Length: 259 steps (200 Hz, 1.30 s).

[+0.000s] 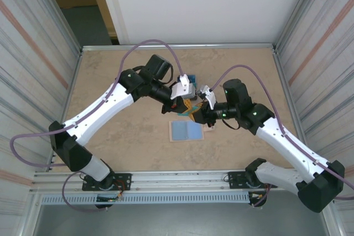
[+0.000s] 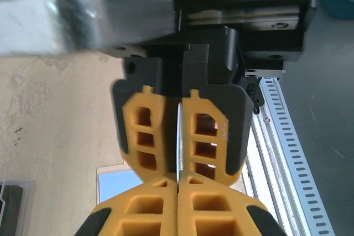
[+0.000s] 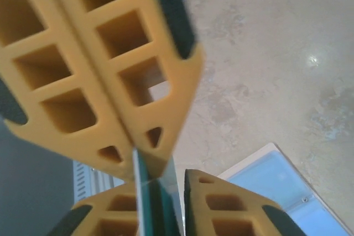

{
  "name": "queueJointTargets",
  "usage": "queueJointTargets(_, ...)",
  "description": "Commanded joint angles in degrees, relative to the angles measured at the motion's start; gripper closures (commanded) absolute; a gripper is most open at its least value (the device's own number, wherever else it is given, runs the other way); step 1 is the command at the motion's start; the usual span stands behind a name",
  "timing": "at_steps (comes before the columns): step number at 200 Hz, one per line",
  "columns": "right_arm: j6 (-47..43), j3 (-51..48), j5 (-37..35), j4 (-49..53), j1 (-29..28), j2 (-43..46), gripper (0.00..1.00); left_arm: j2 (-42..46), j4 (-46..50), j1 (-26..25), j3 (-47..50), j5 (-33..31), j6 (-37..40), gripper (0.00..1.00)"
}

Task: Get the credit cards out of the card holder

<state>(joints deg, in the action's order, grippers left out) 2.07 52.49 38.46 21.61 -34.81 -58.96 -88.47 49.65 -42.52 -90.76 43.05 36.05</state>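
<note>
From above, the open card holder (image 1: 186,131) lies on the middle of the bench (image 1: 110,81), nearer the front edge. It's blue-lined, contents unreadable. Left wrist view: left pincer (image 2: 178,169) clamped on an edge-on credit card (image 2: 180,136). Right wrist view shows it teal, with the right pincer (image 3: 160,183) narrowly parted around it.

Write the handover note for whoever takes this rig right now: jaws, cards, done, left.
Left gripper: jaws shut on a thin teal credit card, held edge-on in the air.
Right gripper: jaws parted either side of the same card; it does not look clamped there.
A flat light-blue rectangle with a pale border lies on the beige marbled table just below both grippers; holder or another card, can't tell.
Done: one card is up off the table, between the two grippers.
Left: probably set it down, then check for more cards.
</note>
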Motion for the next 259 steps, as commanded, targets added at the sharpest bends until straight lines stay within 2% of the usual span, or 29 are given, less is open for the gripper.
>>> queueJointTargets(1, 0.81, -0.55, -6.07, -1.11, 0.36, 3.15, 0.61, -0.35, -0.76, 2.46, -0.44, -0.44, 0.45, 1.0)
queueJointTargets(21, 2.47, -3.16, -13.82, -2.84, 0.62, 5.82, 0.45, -0.14, -6.35, 5.61, 1.02, -1.46, -1.19, 1.0)
queueJointTargets(43, 4.67, -5.98, -22.1, -4.81, 1.31, 8.72, 0.34, -0.37, -13.34, 8.23, 2.8, -2.4, 0.29, 1.0)
queueJointTargets(80, 10.08, -7.81, -33.07, -6.22, 2.64, 13.04, 0.19, -5.34, -19.08, 9.95, 1.94, -4.95, 6.9, 1.0)
queueJointTargets(84, 10.61, -7.98, -33.87, -6.35, 2.68, 13.55, 0.13, -6.22, -19.35, 10.13, 1.52, -5.31, 7.4, 1.0)
queueJointTargets(88, 11.21, -8.11, -34.65, -6.51, 2.79, 14.04, 0.01, -7.17, -19.53, 10.17, 0.98, -5.63, 7.94, 1.0)
queueJointTargets(151, 20.67, -7.63, -48.63, -1.52, 3.78, 17.64, 0.01, -25.59, -16.52, 13.2, -12.7, -6.99, 10.77, 1.0)
queueJointTargets(207, 23.66, -7.43, -50.72, 0.58, 3.79, 17.64, 0.01, -35.38, -16.87, 14.05, -17.93, -7.74, 12.14, 1.0)
queueJointTargets(259, 24.53, -7.34, -50.99, 0.1, 3.87, 17.02, 0.01, -40.06, -18.66, 14.14, -20.28, -8.77, 11.48, 1.0)
